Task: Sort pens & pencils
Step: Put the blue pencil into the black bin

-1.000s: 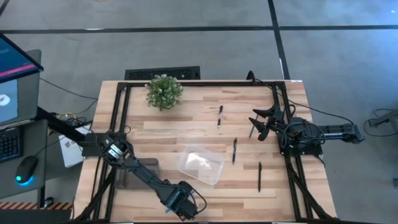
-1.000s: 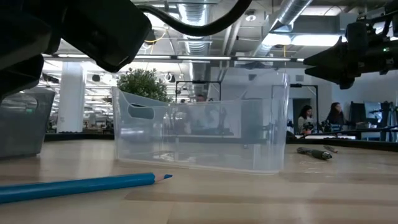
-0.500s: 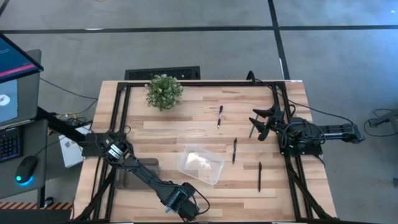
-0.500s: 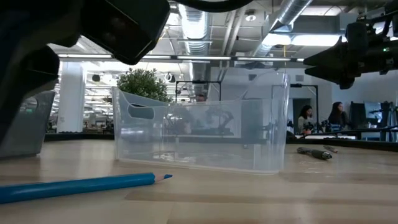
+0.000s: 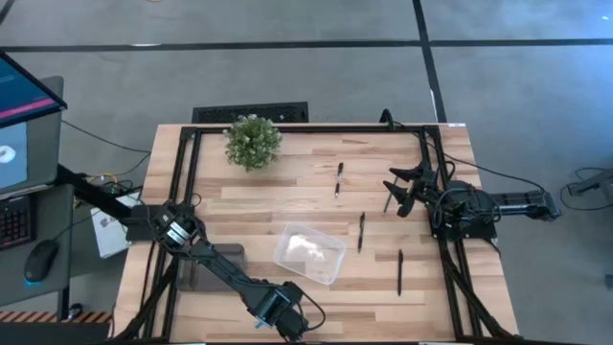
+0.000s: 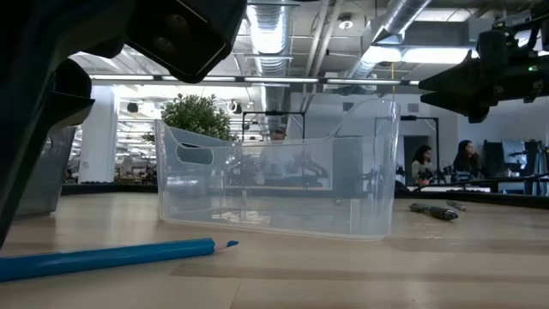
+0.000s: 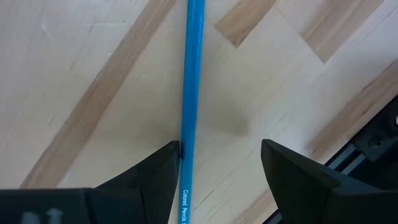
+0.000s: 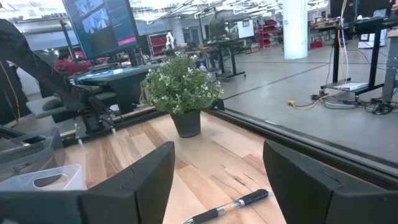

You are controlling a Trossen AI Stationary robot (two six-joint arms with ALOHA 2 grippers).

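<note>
While three black pens lie on the table (image 5: 239,206) in the high view, one (image 5: 338,179) at about 12 o'clock of the clear bin (image 5: 308,254), one (image 5: 361,231) at its 2 and one (image 5: 399,271) at its 3, only two pencils show: a thin grey one by the right gripper's fingers, and the blue pencil (image 7: 188,93), at the near edge around the bin's 7. A grey bin (image 5: 213,266) sits at 9. Above the blue pencil, the left gripper (image 7: 216,163) hangs with fingers apart, one fingertip (image 7: 166,163) right against the pencil, nothing clamped. At the table's 3 o'clock side the right gripper (image 5: 392,191) waits, spread wide and empty.
</note>
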